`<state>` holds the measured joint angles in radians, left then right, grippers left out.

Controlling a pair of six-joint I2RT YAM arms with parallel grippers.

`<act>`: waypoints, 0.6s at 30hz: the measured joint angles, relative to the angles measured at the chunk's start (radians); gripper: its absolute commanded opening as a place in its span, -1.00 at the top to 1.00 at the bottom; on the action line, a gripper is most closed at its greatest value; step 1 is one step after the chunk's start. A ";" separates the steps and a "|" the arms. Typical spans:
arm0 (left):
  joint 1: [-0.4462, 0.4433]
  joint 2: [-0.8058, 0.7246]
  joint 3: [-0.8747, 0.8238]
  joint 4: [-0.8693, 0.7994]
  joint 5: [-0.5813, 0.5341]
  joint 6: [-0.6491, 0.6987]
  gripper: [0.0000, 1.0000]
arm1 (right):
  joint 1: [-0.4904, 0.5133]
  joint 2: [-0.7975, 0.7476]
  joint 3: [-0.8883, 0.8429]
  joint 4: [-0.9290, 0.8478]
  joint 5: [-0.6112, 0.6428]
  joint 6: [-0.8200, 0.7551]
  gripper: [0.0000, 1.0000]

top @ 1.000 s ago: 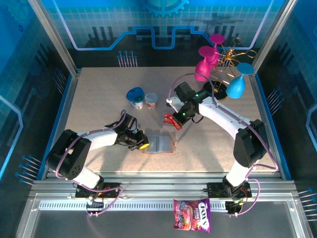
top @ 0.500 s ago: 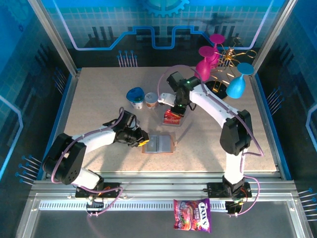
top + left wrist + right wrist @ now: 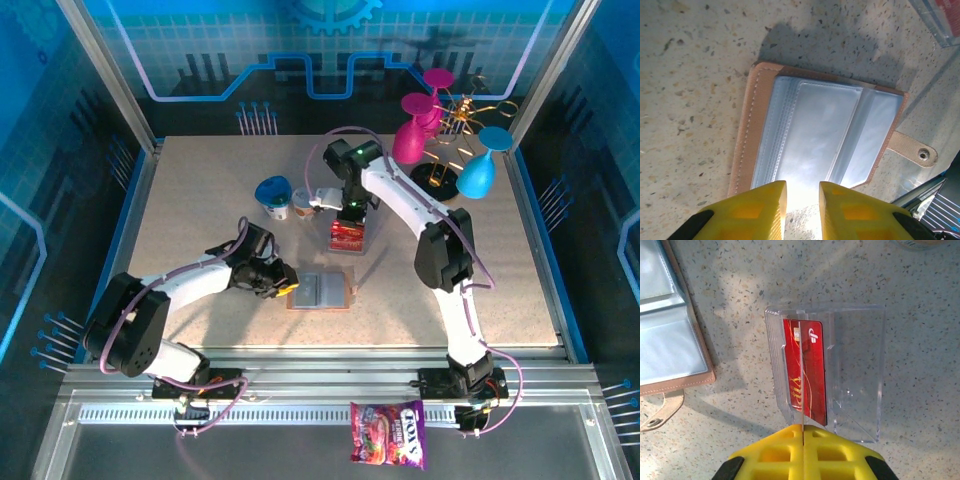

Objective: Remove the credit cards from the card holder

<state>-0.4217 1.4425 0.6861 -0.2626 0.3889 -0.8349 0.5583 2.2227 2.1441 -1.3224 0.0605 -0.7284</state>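
The card holder (image 3: 322, 291) lies open on the table, brown leather rim and pale grey-blue sleeves (image 3: 815, 135); its left page also shows in the right wrist view (image 3: 665, 340). My left gripper (image 3: 290, 287) hovers at its left edge, jaws a little open (image 3: 802, 200) with nothing between them. My right gripper (image 3: 803, 429) is shut on a thin credit card (image 3: 802, 390) seen edge-on, held upright over a clear plastic stand (image 3: 860, 365). A red credit card (image 3: 812, 370) with white marks stands in that stand (image 3: 347, 236).
Two small yogurt cups (image 3: 274, 196) (image 3: 305, 202) stand just left of the right gripper. Pink and blue goblets (image 3: 478, 172) and a wire rack sit at the back right. A candy bag (image 3: 388, 434) lies on the front rail.
My right arm has swung left and back, bringing its card over the clear stand. The left gripper's jaws have parted slightly at the card holder's edge.
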 measured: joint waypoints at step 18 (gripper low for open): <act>0.000 -0.011 0.000 -0.021 -0.008 0.000 0.51 | -0.012 0.113 0.082 -0.073 -0.003 -0.044 0.59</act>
<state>-0.4213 1.4311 0.6861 -0.2840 0.3813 -0.8349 0.5465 2.3352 2.2261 -1.3956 0.0578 -0.7727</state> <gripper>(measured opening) 0.246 0.192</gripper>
